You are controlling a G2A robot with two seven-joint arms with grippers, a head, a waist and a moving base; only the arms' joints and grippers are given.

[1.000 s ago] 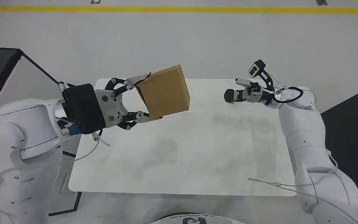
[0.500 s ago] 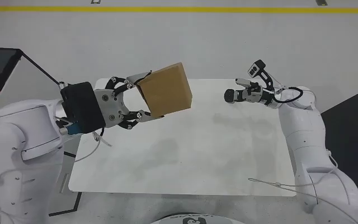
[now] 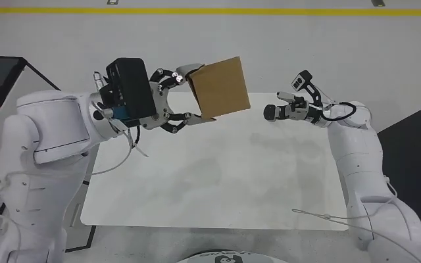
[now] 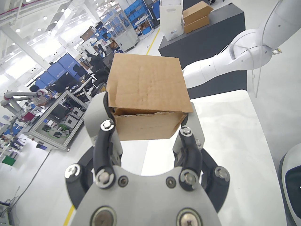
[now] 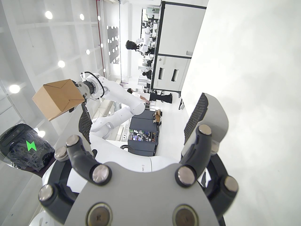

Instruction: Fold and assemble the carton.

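A brown cardboard carton point(image 3: 222, 87), folded into a closed box, hangs in the air above the middle of the table's far edge. My left gripper point(image 3: 192, 94) is shut on the end of the carton point(image 4: 148, 99) nearest it, with one finger on each side. The flaps facing the left wrist view look folded in. The carton point(image 5: 57, 99) also shows far off in the right wrist view, with its end flaps closed. My right gripper point(image 3: 268, 112) hovers over the table's far right part, well apart from the carton. Its jaws point(image 5: 141, 116) stand open with nothing between them.
The white table point(image 3: 217, 191) lies below both arms. A thin white cable point(image 3: 322, 215) rests near its front right corner. A dark panel point(image 3: 10, 72) stands off the table at the far left.
My left arm has lifted the carton and carried it to the right and farther back. The right arm has kept still.
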